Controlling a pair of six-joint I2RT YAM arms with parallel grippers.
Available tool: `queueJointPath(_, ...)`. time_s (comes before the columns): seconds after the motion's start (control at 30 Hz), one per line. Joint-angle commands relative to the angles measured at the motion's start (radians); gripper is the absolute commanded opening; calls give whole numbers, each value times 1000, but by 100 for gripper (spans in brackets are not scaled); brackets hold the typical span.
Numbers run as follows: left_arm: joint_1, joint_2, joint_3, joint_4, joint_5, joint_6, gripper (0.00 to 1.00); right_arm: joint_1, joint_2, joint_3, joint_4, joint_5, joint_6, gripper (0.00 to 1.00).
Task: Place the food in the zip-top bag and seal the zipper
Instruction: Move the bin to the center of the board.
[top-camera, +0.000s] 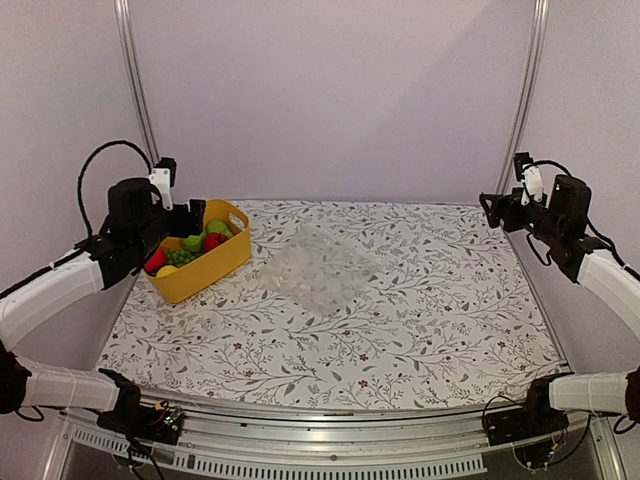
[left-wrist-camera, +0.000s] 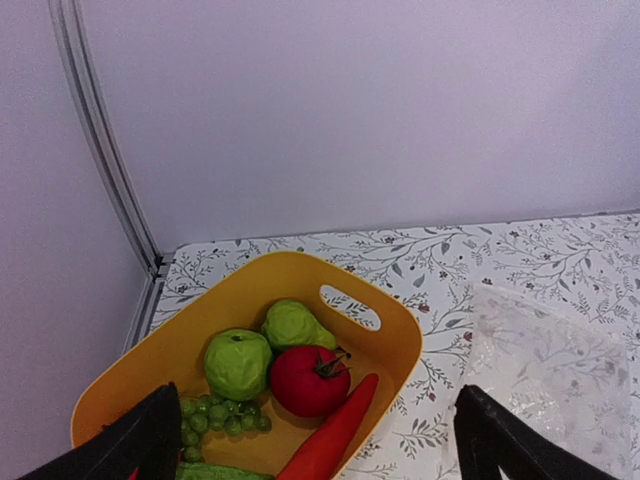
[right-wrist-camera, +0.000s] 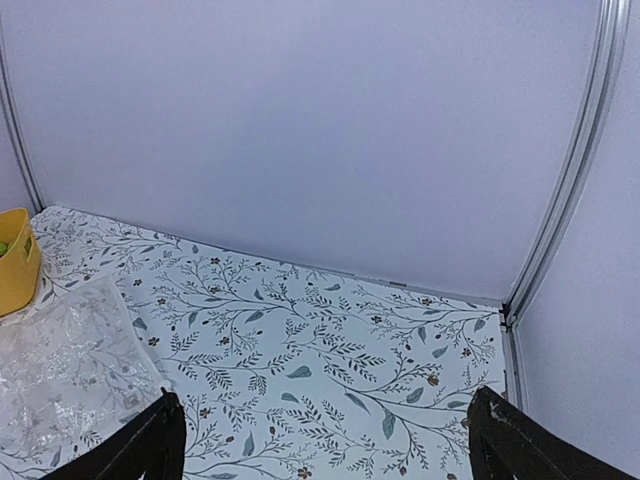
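Nearest me: left base (top-camera: 128, 402) and right base (top-camera: 518, 418), bolted at the near edge of the table (top-camera: 450, 320), which wears a leaf-print cover. Left arm (top-camera: 50, 290) runs up the left side. The left gripper (top-camera: 193, 214) hangs over the left rim of the basket (top-camera: 215, 268); I cannot tell whether it touches. Its wrist view shows the two fingers (left-wrist-camera: 135, 445) far apart at the lower corners, so the jaws stand wide and hold nothing. Right gripper (top-camera: 490, 210) is held up over the far right edge of the table, well apart from everything else. Its fingers (right-wrist-camera: 150, 450) are likewise spread, the jaws wide and empty. Food (top-camera: 195, 245) is all in the basket, at the far left of the table. It includes a green apple (left-wrist-camera: 238, 363), a second lumpy green fruit (left-wrist-camera: 293, 325) touching it, and a tomato (left-wrist-camera: 308, 380) just beside both. A red chili (left-wrist-camera: 335, 440) lies against the tomato, and grapes (left-wrist-camera: 215, 415) sit on the apple's near side. Something yellow (top-camera: 166, 271) lies at the basket's near end (seen only from above, kind unclear). Bag (top-camera: 315, 272) lies flat near the middle of the table, just right of the basket and apart from it. It is turned corner-on like a diamond, and the leaf print shows through it. Zipper: I cannot tell which edge carries it, nor whether it is pressed shut.
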Motion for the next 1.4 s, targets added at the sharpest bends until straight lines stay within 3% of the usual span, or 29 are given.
queueJointPath(0.0, -14, 74, 16, -64, 63, 2, 94, -17, 3, -47, 57, -59, -38, 98)
queueJointPath(0.23, -19, 229, 127, -277, 50, -19, 91, -26, -11, -103, 10, -301, -230, 99)
queueJointPath(0.53, -2, 358, 182, -417, 169, 2, 93, -31, 4, -105, -34, -425, -325, 99)
queueJointPath(0.87, 29, 487, 253, -484, 154, -8, 98, -32, 24, -90, -70, -471, -363, 99)
queueJointPath(1.1, 14, 546, 296, -538, 256, -46, 88, -31, 12, -87, -80, -481, -384, 99)
queueJointPath(1.37, -148, 568, 413, -661, 300, -130, 81, -31, 9, -83, -107, -485, -399, 98)
